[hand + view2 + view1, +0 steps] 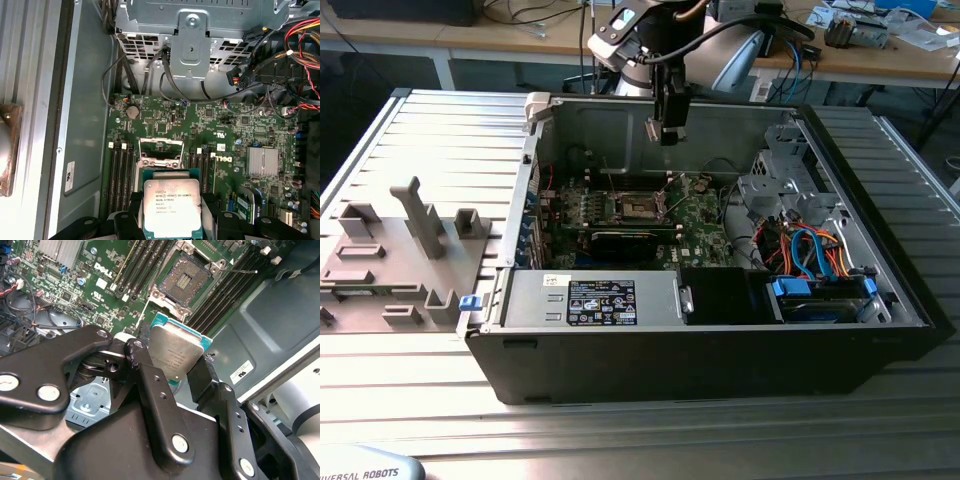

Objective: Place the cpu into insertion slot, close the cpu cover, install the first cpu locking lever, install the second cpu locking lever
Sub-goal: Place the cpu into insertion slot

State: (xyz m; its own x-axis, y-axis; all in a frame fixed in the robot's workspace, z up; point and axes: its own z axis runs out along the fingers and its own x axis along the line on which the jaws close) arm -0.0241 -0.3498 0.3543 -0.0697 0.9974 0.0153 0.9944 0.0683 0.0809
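You have the cpu (176, 347) pinched by two opposite edges in your end effector (170, 365), fingers closed on it, silver top towards both wrist views; in the exterior view it hangs above the motherboard (85, 280) inside the open computer case (670, 350), not touching the insertion slot (187, 275); the slot's contacts lie bare between the memory slots (140, 260).

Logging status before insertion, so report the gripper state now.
Gripper: closed, holding the small flat square cpu with the dull silver-grey metal top, above the green motherboard.
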